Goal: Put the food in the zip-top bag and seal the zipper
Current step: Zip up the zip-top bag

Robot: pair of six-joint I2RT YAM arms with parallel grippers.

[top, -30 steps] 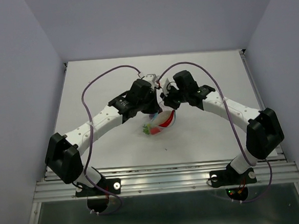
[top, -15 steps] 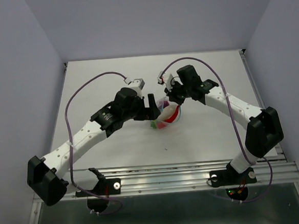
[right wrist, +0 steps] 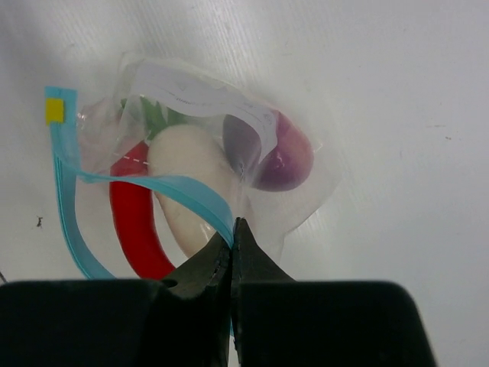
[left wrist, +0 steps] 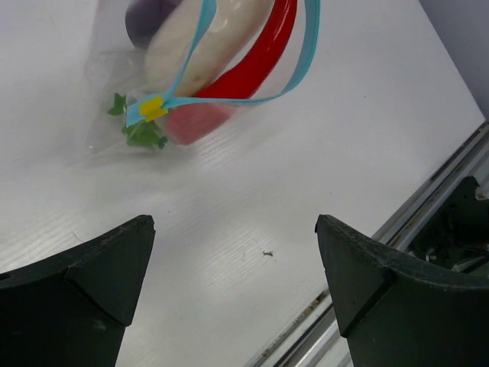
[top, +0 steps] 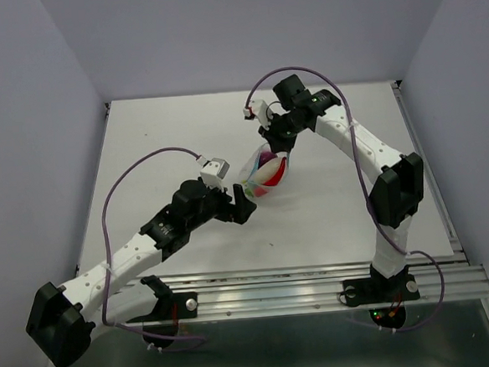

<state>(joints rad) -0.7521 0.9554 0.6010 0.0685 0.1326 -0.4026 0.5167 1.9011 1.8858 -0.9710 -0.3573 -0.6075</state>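
The zip-top bag (top: 261, 174) hangs by its mouth from my right gripper (top: 277, 152), which is shut on one side of the light-blue zipper (right wrist: 65, 199). The zipper's two strips gape apart, with a yellow tab (right wrist: 55, 111) at one end. Inside the clear plastic lie the white radish (right wrist: 187, 183), the purple onion (right wrist: 286, 157) and the red chili (right wrist: 134, 222). My left gripper (left wrist: 235, 229) stands wide open and holds nothing. It sits a little nearer the front than the bag (left wrist: 191, 69) and does not touch it.
The white table (top: 142, 157) carries nothing but the bag. Its metal front rail (left wrist: 428, 206) shows at the lower right of the left wrist view. Grey walls close in the back and both sides.
My left gripper has opened, let go of the bag and drawn back toward the near left. The right arm has carried the bag by its zipper toward the far side.
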